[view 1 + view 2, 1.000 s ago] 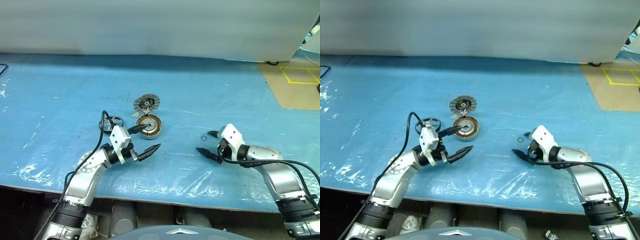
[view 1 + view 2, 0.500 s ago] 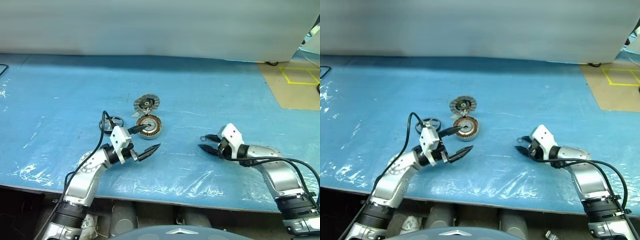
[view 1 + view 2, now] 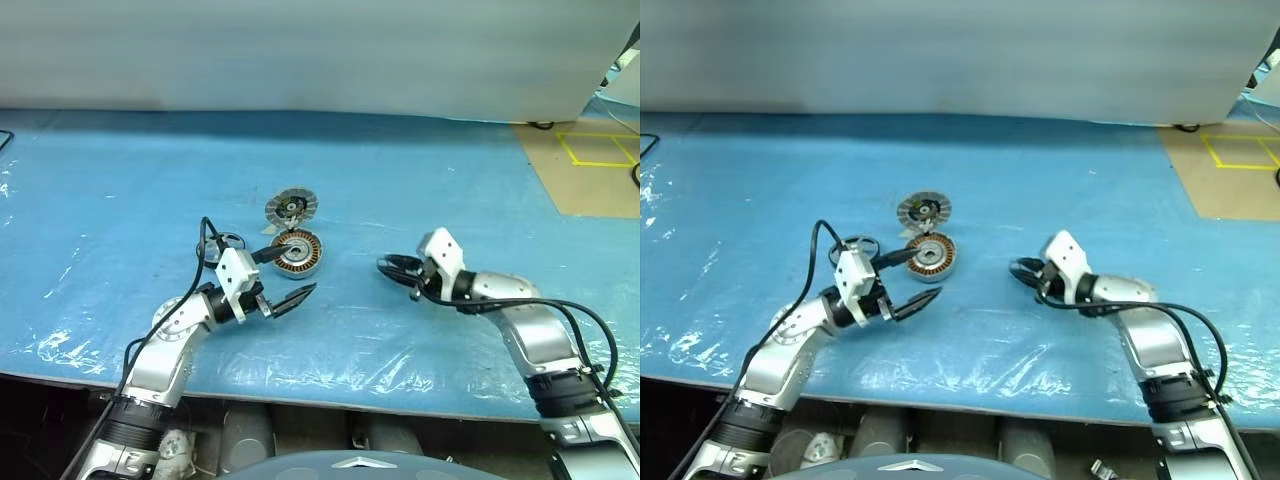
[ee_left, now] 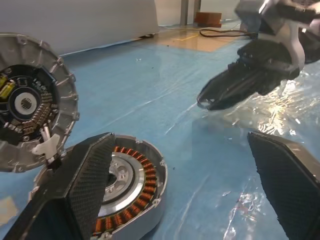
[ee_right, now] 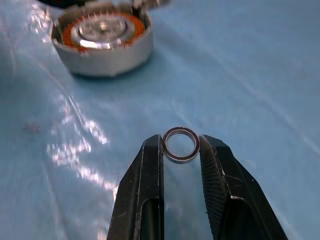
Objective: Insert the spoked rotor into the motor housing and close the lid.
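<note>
Your spoked rotor (image 3: 228,241) lies flat on the blue sheet (image 3: 120,190), far left of the parts, behind the left arm. Your left gripper (image 3: 289,277) hangs spread wide just in front of the motor housing (image 3: 298,250), holding nothing. The lid (image 3: 293,207) sits just behind the housing, touching it. Right of them, your right gripper (image 5: 181,150) pinches a small thin metal ring (image 5: 180,144) between its fingertips, above the sheet.

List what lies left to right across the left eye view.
spoked rotor → motor housing → right end effector, shut on a small ring → brown floor patch with yellow tape
</note>
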